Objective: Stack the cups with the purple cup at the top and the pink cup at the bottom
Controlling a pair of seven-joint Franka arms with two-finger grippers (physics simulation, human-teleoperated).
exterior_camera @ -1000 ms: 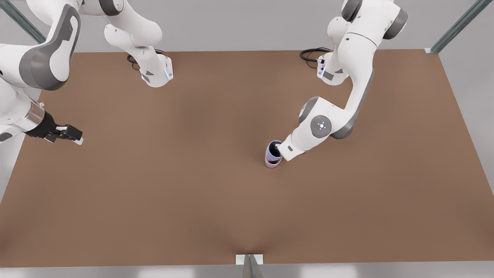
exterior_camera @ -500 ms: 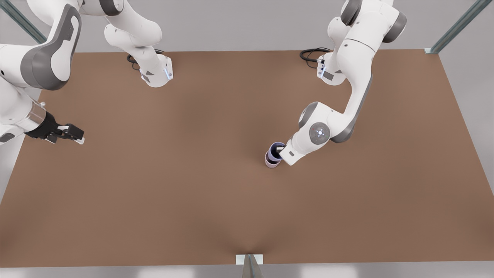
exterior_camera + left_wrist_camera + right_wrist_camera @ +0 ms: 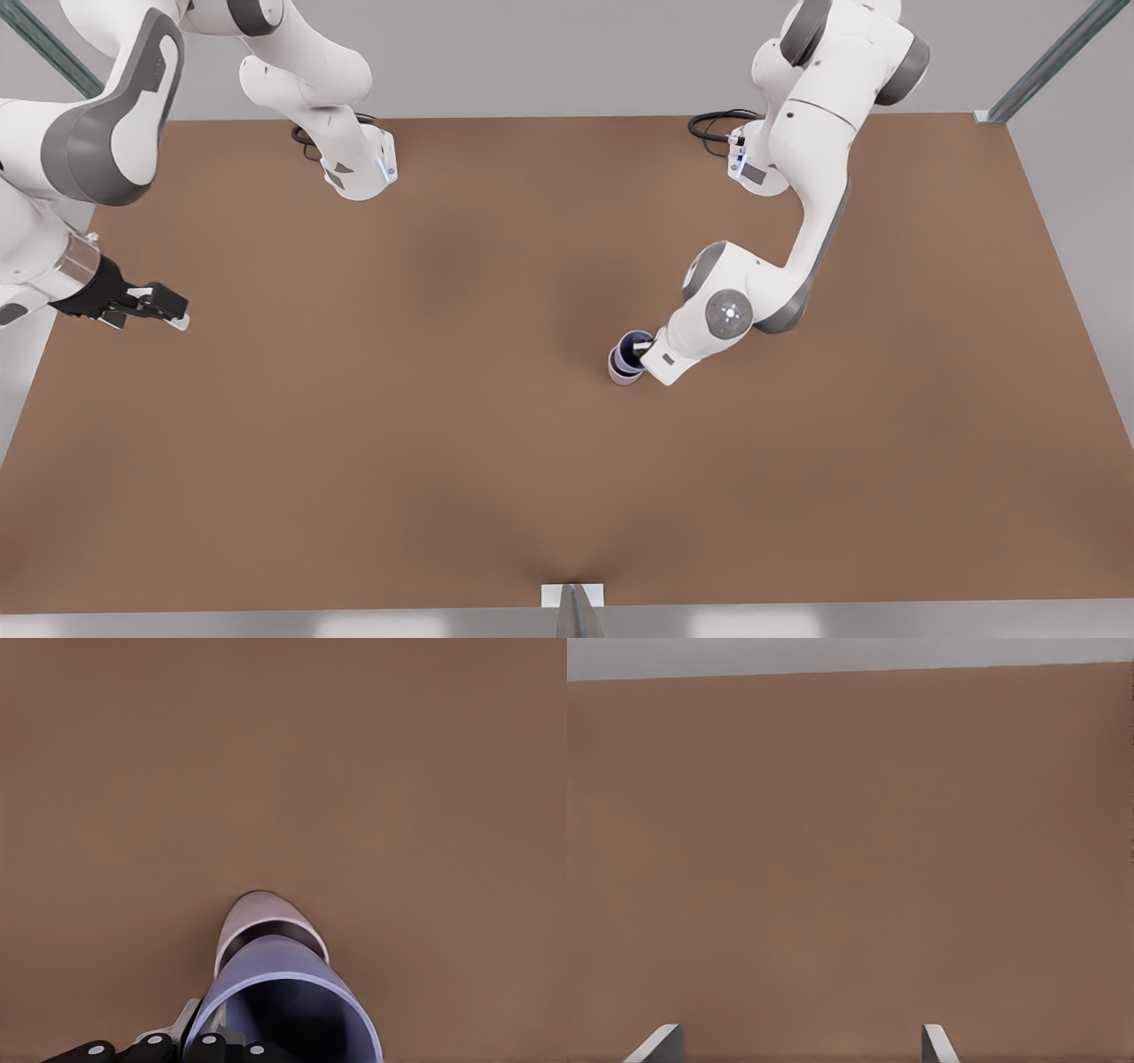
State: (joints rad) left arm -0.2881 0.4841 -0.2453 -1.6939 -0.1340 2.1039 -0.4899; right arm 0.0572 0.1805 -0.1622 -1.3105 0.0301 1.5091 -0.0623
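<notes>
The purple cup (image 3: 630, 348) sits nested in the pink cup (image 3: 622, 375), right of the table's middle in the front view. My left gripper (image 3: 642, 345), on the arm at the front view's right, is shut on the purple cup's rim, one finger inside it. The left wrist view has the purple cup (image 3: 292, 1001) close up, with the pink cup's rim (image 3: 266, 914) showing around and beyond it. My right gripper (image 3: 170, 311) waits open at the front view's left edge of the table; its fingertips (image 3: 657, 1041) hang over bare table.
The brown table (image 3: 399, 425) spreads wide on all sides of the cups. Both arm bases (image 3: 359, 168) stand at the far edge with black cables. A metal bracket (image 3: 572, 595) sits at the near edge.
The left gripper has come down a little and the purple cup has sunk deeper into the pink cup. The right gripper has barely shifted.
</notes>
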